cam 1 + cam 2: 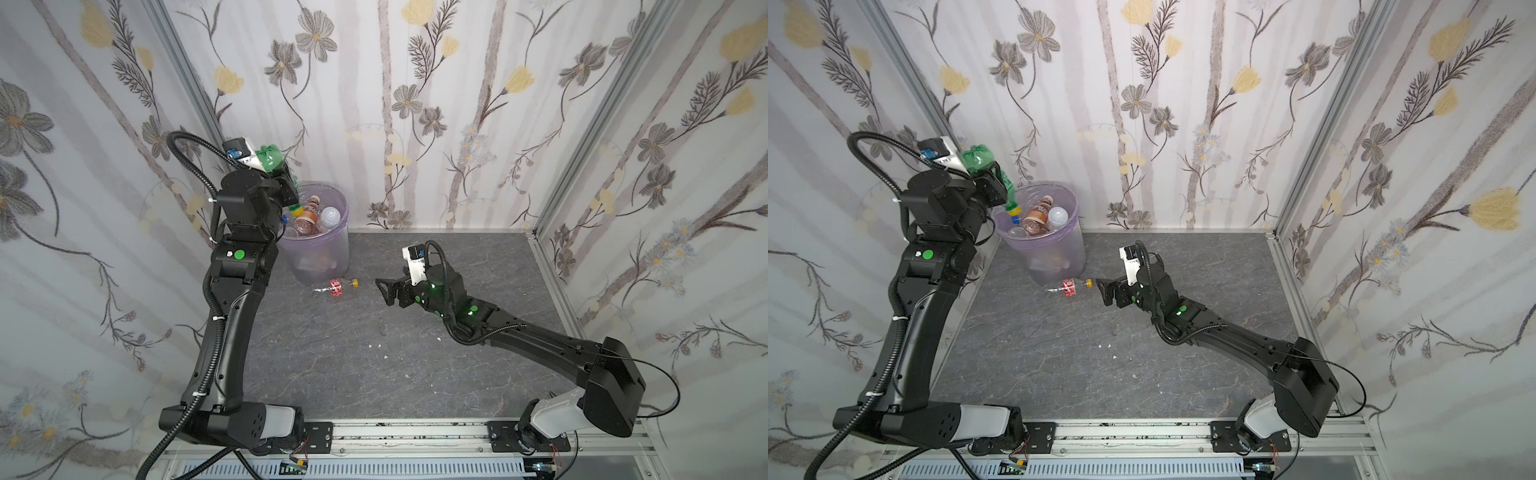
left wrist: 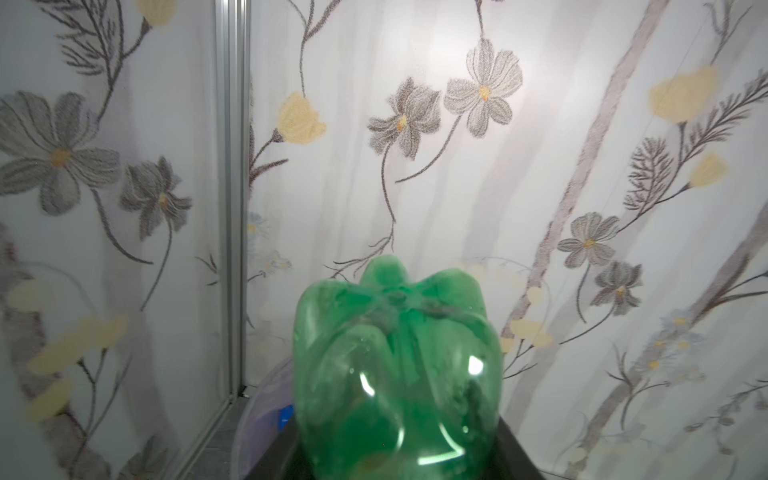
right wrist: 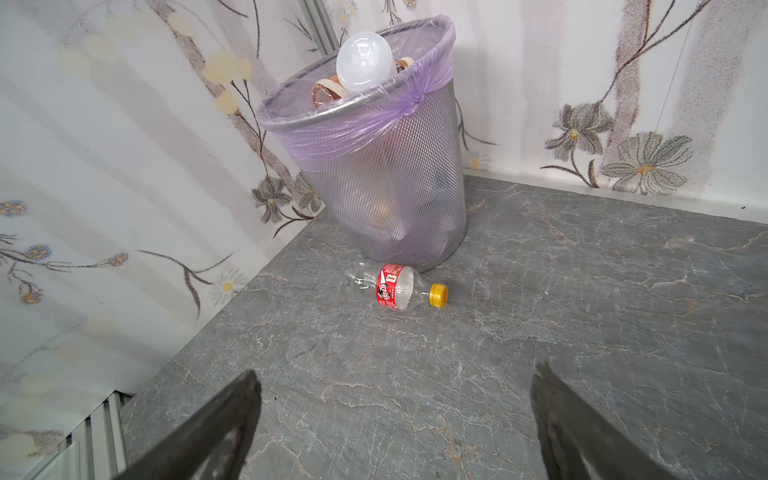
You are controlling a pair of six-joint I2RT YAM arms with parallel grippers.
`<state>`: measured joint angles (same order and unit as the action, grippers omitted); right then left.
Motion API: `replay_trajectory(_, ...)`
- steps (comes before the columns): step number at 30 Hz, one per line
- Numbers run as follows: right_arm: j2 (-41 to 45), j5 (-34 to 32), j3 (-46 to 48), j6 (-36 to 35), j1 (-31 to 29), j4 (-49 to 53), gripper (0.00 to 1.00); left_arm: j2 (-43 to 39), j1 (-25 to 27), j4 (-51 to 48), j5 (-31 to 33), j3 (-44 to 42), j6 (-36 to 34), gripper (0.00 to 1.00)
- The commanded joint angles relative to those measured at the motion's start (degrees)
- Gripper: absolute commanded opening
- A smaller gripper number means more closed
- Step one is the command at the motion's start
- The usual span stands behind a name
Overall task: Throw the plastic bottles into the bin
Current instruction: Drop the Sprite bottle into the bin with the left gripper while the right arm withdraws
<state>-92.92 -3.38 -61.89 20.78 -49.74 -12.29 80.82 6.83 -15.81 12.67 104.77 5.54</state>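
Green bottle (image 1: 270, 158) is pinched in the left gripper (image 1: 291, 185), tilted cap-down over the left rim of the bin (image 1: 341, 216). Red-label bottle (image 3: 390, 286) lies on its side on the grey table (image 3: 582, 311), right at the bin's base. The right gripper (image 3: 397, 374) faces it from nearby, not touching, fingers spread wide. Right wrist view shows the bin is silver mesh with a lilac liner and a frosted bottle (image 3: 363, 62) poking above the rim. Left wrist view shows only the green bottle's base.
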Motion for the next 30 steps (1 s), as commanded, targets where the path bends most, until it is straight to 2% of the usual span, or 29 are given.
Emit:
replay_trajectory(1,0.58,-0.40,0.36,0.06,0.51,0.11,1.00,4.86,0.52,-2.40,10.30,8.33,-14.39,0.44)
replay_trajectory(4,0.60,-0.41,0.28,0.06,1.01,0.58,1.00,9.86,1.29,-2.82,14.50,15.97,-20.40,0.44)
replay_trajectory(10,-0.48,-0.27,-1.30,-0.08,1.72,1.66,1.00,17.42,1.43,-2.56,14.58,28.27,-22.01,0.45)
replay_trajectory(12,-0.84,-0.16,-1.61,-0.04,1.78,1.66,1.00,19.86,1.28,-2.56,15.10,28.88,-22.50,0.45)
replay_trajectory(15,-1.50,-0.07,-1.66,0.10,1.92,1.33,1.00,22.84,0.19,-2.56,14.79,24.71,-20.97,0.47)
replay_trajectory(16,-1.74,0.24,-1.66,0.23,1.87,1.22,1.00,23.80,-0.46,-2.49,13.74,22.52,-19.89,0.49)
replay_trajectory(18,-1.99,0.84,-1.62,0.55,1.91,0.92,1.00,27.12,-2.23,-2.70,12.84,20.71,-16.94,0.61)
replay_trajectory(22,-1.82,1.56,-1.18,1.00,1.85,1.35,1.00,31.02,-1.64,-5.27,19.01,23.30,-16.11,0.99)
replay_trajectory(24,-1.27,1.28,-0.10,1.19,1.88,0.89,1.00,28.98,-0.44,-6.15,20.46,25.62,-15.01,1.00)
replay_trajectory(27,-1.63,1.57,0.45,1.63,1.85,0.36,1.00,22.17,2.63,-7.77,14.30,26.94,-10.43,1.00)
replay_trajectory(30,-2.61,2.64,0.20,2.60,1.92,-0.22,1.00,14.48,7.22,-7.74,10.77,22.35,-6.41,1.00)
